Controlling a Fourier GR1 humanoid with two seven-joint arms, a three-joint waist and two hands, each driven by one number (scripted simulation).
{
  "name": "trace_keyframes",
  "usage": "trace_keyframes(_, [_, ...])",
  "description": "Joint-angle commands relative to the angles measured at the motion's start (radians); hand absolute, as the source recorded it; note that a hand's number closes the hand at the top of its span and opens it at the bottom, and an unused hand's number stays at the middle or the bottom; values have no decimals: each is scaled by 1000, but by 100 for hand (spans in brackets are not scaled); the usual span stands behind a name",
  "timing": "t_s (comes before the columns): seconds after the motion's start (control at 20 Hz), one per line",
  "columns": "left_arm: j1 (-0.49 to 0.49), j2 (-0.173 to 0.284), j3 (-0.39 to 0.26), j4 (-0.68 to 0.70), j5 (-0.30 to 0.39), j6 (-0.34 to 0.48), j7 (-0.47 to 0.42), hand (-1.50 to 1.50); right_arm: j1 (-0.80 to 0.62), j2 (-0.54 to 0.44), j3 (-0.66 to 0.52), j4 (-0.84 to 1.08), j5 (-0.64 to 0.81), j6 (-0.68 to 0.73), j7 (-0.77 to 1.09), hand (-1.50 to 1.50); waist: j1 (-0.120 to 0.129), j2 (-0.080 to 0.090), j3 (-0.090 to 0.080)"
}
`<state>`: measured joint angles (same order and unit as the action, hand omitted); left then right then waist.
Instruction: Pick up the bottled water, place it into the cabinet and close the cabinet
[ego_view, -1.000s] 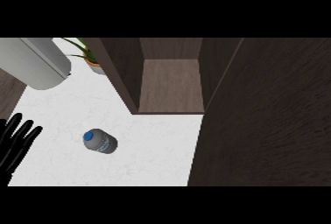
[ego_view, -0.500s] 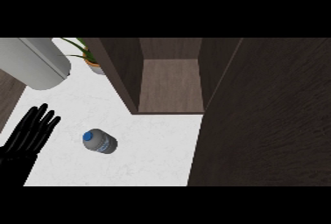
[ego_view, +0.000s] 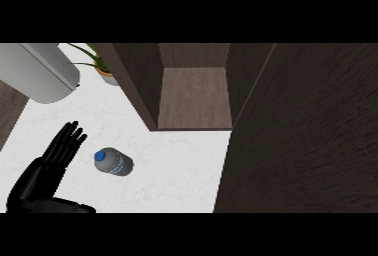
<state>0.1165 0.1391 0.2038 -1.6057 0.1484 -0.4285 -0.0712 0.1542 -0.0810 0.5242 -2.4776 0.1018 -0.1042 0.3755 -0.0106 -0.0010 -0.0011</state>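
The bottled water (ego_view: 114, 162), clear with a blue cap, stands on the white counter (ego_view: 173, 172) in front of the cabinet. The dark wood cabinet (ego_view: 193, 97) is open, its inner shelf bare. Its door (ego_view: 303, 135) is swung out and fills the right side of the view. My left hand (ego_view: 46, 179) comes in from the lower left with straight fingers pointing up, just left of the bottle and not touching it. My right hand does not show.
A large pale grey rounded object (ego_view: 37, 70) lies at the upper left. A small potted plant (ego_view: 105, 70) stands beside the cabinet's left wall. A dark strip runs along the counter's left edge.
My left hand has risen from the lower left edge and moved right, closer to the bottle. The bottle and the cabinet door have not moved.
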Motion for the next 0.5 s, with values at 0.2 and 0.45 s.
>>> trace_keyframes(0.2, [-57, 12, 10, 287, -68, -32, -178, -150, 36, -30, 74, -131, 139, -49, 64, -150, 0, -1, 0])
trace_keyframes(0.45, [-222, 46, 37, 520, -114, -11, -278, -150, -31, -44, 50, -106, 119, -63, 90, -150, -4, 2, -1])
